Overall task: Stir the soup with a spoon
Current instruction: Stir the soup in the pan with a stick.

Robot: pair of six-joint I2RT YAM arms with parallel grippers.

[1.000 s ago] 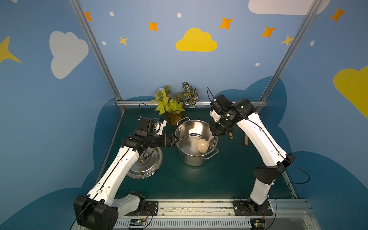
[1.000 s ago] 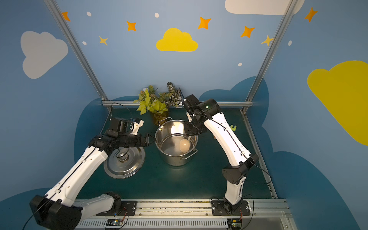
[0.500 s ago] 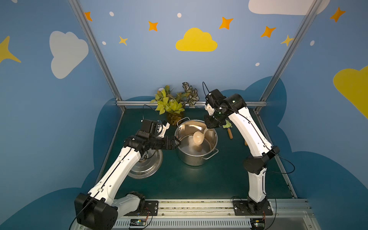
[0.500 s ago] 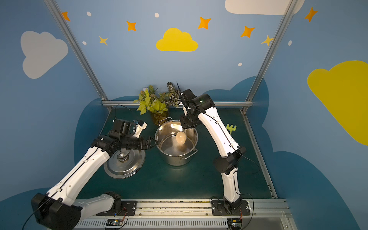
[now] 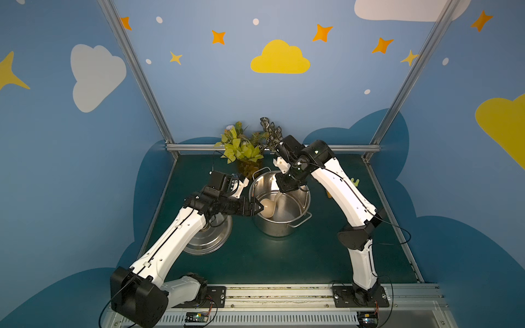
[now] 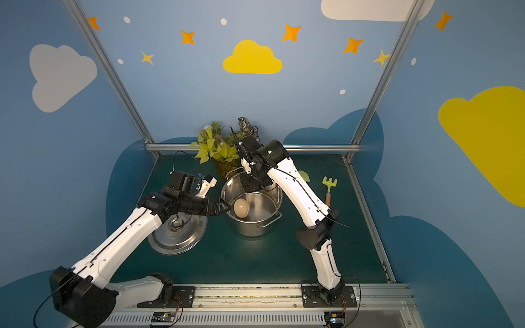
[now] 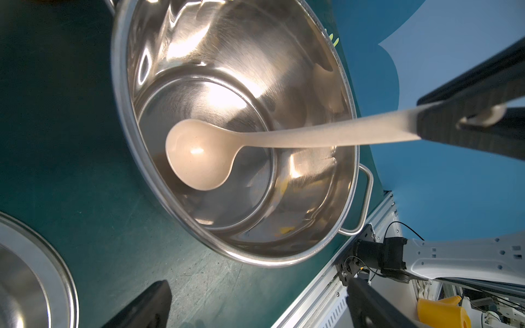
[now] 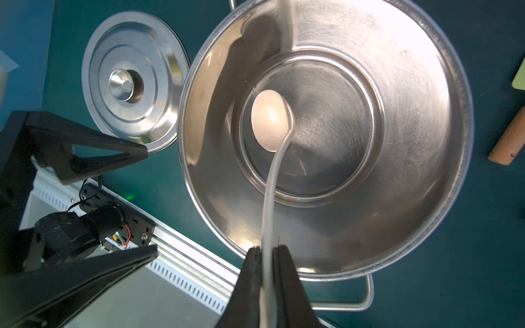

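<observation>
— Two grippers at the pot [image 5: 272,227]. Right gripper [image 8: 268,252] pinched tight on the spoon [image 7: 284,139], high on its thin handle. Left gripper [image 5: 255,209] spread wide, holding nothing, tips just beside the rim, outside.
— And the spoon's bowl?
— Down inside the pot, well below the right gripper, off centre toward the left gripper. Touching the floor or hovering just above: hard to tell. No soup to make out, only bare steel.
— Mid-stir, then, most likely. How to do it well?
— Sweep in slow, even rings, keeping the bowl low and clear of the wall. Keep the handle steep; avoid levering it against the rim. Hold the pinch firm throughout. Either steady the rim with the left gripper or keep those open fingers [image 8: 125,154] out of the sweep.
— Anything slippery?
— Plenty. Spoon: smooth cream plastic, deep round bowl, narrow handle, liable to twist between the pads [image 8: 252,272]. Pot: shiny brushed steel, round, straight-walled, two wire loops; likely light enough to skate on the mat [image 5: 312,255]. Lid [image 8: 133,85]: same steel, flat, ringed, knob up, lying under the left gripper's wrist, apart from the pot.
— Anything else nearby?
— Rake [image 6: 329,184] and trowel [image 8: 508,142], off to the right gripper's outer side, well apart from the pot; no part in this.
</observation>
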